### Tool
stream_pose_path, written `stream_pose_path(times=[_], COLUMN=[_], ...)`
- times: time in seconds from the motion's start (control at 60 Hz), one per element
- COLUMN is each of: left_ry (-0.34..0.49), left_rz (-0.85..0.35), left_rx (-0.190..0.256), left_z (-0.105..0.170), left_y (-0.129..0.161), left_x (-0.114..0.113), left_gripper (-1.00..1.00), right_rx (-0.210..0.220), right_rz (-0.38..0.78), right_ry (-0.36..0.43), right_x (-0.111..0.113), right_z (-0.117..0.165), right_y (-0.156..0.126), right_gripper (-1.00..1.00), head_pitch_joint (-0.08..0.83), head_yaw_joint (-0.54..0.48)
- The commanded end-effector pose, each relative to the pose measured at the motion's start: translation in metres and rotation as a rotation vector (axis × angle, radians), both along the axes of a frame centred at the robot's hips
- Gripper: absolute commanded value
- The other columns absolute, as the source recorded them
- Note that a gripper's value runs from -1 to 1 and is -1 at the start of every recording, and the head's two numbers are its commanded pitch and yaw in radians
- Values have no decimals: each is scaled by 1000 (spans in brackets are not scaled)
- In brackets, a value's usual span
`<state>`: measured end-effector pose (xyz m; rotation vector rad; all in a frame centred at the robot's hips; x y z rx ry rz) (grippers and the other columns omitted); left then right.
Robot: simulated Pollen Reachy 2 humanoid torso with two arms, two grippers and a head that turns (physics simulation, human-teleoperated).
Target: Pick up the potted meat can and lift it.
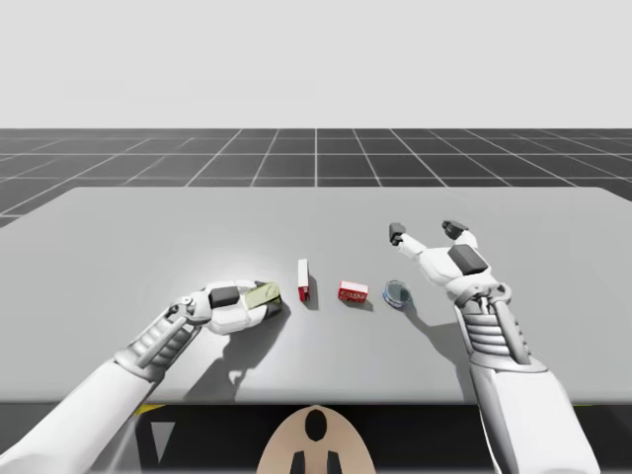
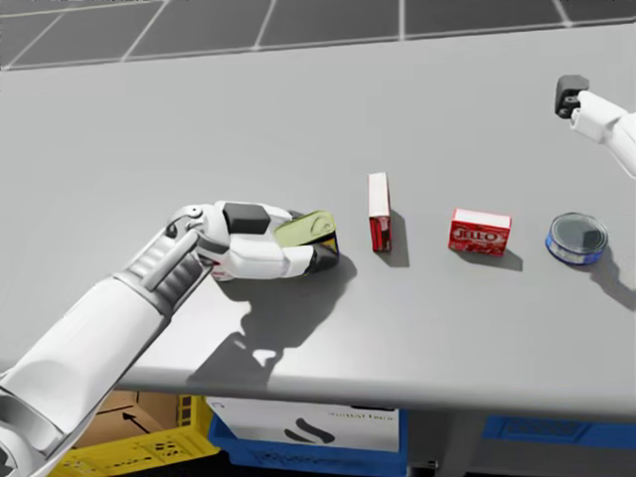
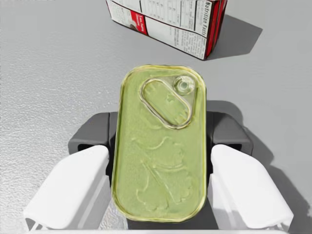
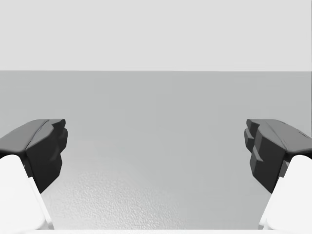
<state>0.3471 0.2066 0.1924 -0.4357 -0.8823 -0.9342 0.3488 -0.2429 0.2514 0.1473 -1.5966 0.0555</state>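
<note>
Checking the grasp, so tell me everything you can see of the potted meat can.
The potted meat can is a rounded rectangular tin with an embossed greenish-gold metal lid and an unopened ring pull at its far end. My left hand is shut on it, dark pads on both long sides. A red and white box stands ahead, not touching. Whether it touches the table, I cannot tell.

potted meat can (image 2: pixel 303 229) mostly behind left tool (image 2: pixel 326 244) in head view; red box (image 3: pixel 165 19) partly outside left wrist view
</note>
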Motion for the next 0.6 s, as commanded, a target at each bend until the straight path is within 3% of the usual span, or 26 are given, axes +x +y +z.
stream_pose_path(times=[0.017, 0.117, 0.4, 0.6], left_ry=[49, 49, 39, 10], left_rz=[-3, -5, -6, -6], left_rx=[50, 55, 75, 90], left_z=[-16, -18, -20, -13], left_y=[6, 7, 8, 7], left_x=[-3, -3, -7, -9], left_gripper=[1000, 1000, 1000, 1000], right_rx=[2, 2, -1, 0], right_rz=[-1, -1, -7, -13], right_ry=[-3, -3, -4, 0], right_x=[0, -1, -1, -2], right_z=[1, 1, 1, 2], right_y=[-1, -1, -1, -3], right_gripper=[-1000, -1000, -1000, -1000], head_pitch_joint=[685, 650, 404, 333], head_yaw_joint=[184, 191, 226, 250])
